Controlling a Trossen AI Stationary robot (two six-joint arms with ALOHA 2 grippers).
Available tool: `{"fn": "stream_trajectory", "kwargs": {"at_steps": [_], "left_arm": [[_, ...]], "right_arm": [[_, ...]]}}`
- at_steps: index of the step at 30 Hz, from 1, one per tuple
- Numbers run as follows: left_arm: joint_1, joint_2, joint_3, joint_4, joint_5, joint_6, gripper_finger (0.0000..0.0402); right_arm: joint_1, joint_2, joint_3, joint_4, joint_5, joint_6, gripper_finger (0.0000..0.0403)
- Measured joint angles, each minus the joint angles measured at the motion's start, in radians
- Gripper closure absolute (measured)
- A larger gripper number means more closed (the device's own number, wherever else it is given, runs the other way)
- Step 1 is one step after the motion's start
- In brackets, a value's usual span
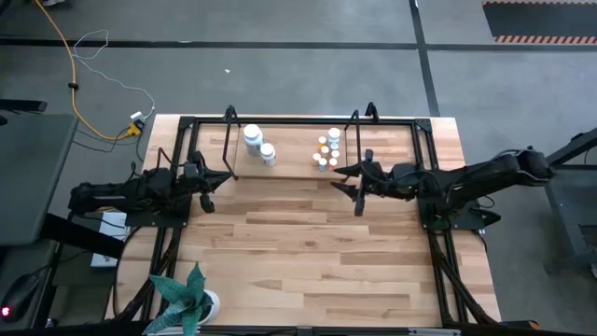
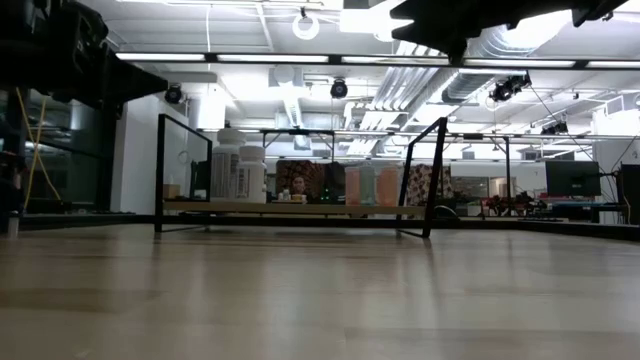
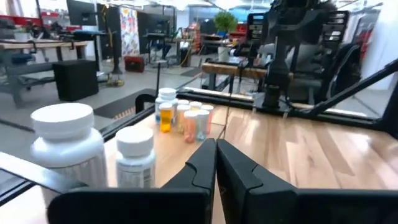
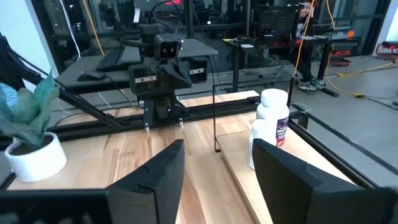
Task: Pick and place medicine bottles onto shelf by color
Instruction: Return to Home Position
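Note:
Two larger white bottles stand on the low wood shelf at its left part. Several tiny bottles with white or orange tops stand in a cluster at its right part; they also show in the left wrist view. My left gripper is shut and empty, left of the shelf's near edge. My right gripper is open and empty, just near of the tiny bottles. The white bottles also show in the right wrist view.
A green spiky plant in a white pot stands at the table's near left corner. Black tube hoops rise at the shelf's ends. Bare wood tabletop lies between the shelf and the near edge.

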Motion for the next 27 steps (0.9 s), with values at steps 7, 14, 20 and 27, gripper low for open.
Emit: {"fn": "stream_trajectory", "kwargs": {"at_steps": [7,14,20,27], "left_arm": [[0.028,0.008,-0.069,0.147,0.092,-0.015,0.0401],[0.035,0.009,-0.069,0.147,0.111,-0.012,0.0401],[0.035,0.009,-0.069,0.146,0.110,0.012,0.0401],[0.035,0.009,-0.069,0.139,0.110,0.011,0.0399]], "right_arm": [[0.000,-0.066,0.000,-0.140,-0.018,0.022,0.0279],[-0.023,-0.165,-0.070,-0.176,-0.125,0.055,0.0385],[-0.109,-0.395,-0.226,-0.162,-0.173,0.116,0.0386],[-0.115,-0.688,-0.338,-0.185,-0.212,0.113,0.0399]]}}
